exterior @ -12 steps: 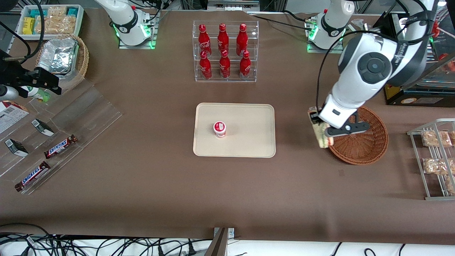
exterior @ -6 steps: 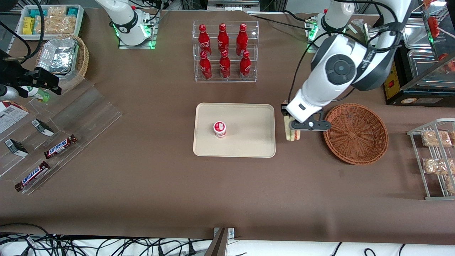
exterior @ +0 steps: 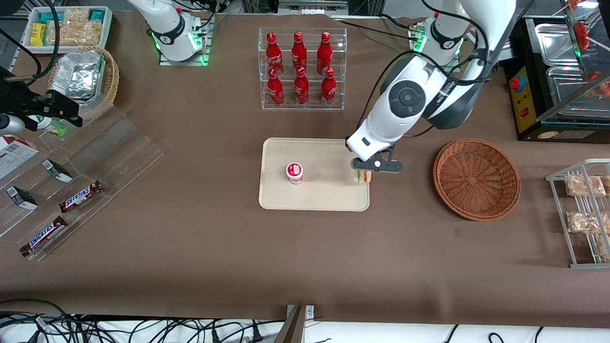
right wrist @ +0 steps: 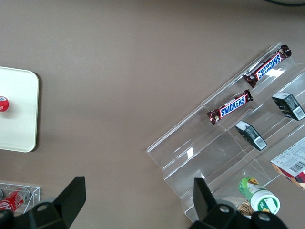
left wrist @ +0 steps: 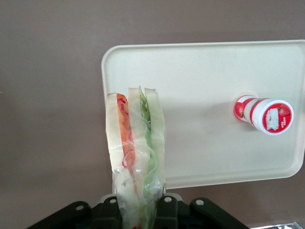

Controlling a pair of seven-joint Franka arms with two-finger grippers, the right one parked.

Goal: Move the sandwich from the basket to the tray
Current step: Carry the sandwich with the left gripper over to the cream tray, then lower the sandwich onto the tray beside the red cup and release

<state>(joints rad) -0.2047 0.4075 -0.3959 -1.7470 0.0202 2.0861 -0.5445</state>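
The sandwich [left wrist: 136, 157], a plastic-wrapped wedge with pale bread and red and green filling, hangs in my left gripper [left wrist: 138, 210], which is shut on it. In the front view the gripper [exterior: 366, 172] holds the sandwich [exterior: 362, 176] above the edge of the cream tray [exterior: 329, 190] that faces the basket. The tray [left wrist: 200, 95] lies flat below the sandwich. The reddish-brown wicker basket [exterior: 476, 178] stands beside the tray, toward the working arm's end, with nothing in it.
A small white cup with a red lid [exterior: 294, 172] stands on the tray. A clear rack of red bottles [exterior: 300, 69] is farther from the front camera. A wire rack of bagged snacks [exterior: 584, 209] is past the basket. Acrylic shelves hold Snickers bars [exterior: 81, 196].
My gripper has carried the sandwich from the basket's rim across the bare table to above the tray's edge. The basket now stands uncovered.
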